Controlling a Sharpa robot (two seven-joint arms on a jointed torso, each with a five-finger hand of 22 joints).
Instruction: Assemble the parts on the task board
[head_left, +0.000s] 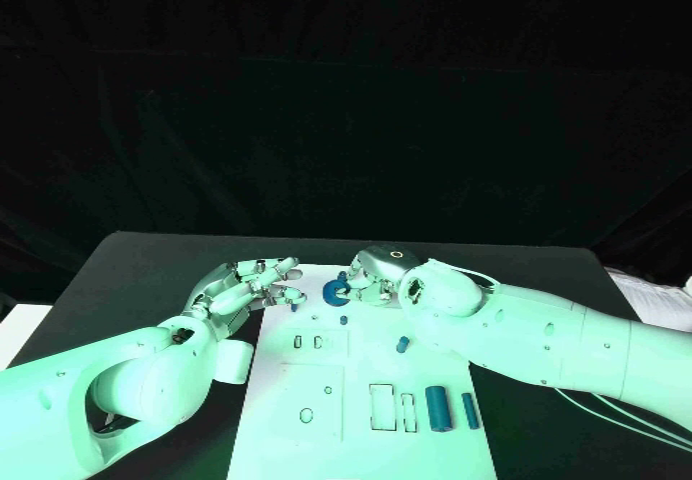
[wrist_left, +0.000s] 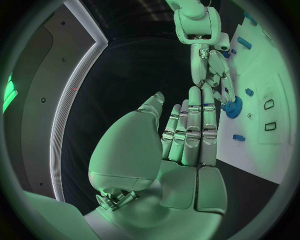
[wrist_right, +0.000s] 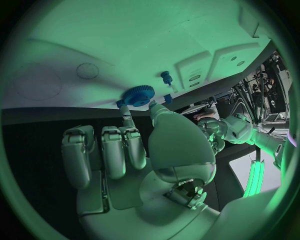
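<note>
The white task board (head_left: 361, 420) lies in the middle of the table. At its far end my right hand (head_left: 378, 280) pinches a blue gear (head_left: 336, 292) between thumb and a finger; the right wrist view shows the gear (wrist_right: 139, 95) at the fingertips, close over the board (wrist_right: 125, 55). Whether the gear touches the board I cannot tell. My left hand (head_left: 253, 285) hovers at the board's far left corner with fingers stretched out, holding nothing. In the left wrist view, its fingers (wrist_left: 190, 125) point toward the gear (wrist_left: 234, 107) and the right hand (wrist_left: 212, 70).
A small blue peg (head_left: 346, 320) stands just nearer than the gear, another (head_left: 402, 345) further down the board. Two blue cylinders (head_left: 437, 407) (head_left: 470, 410) lie at the board's near right, beside rectangular slots (head_left: 382, 405). Black table (head_left: 130, 280) surrounds the board.
</note>
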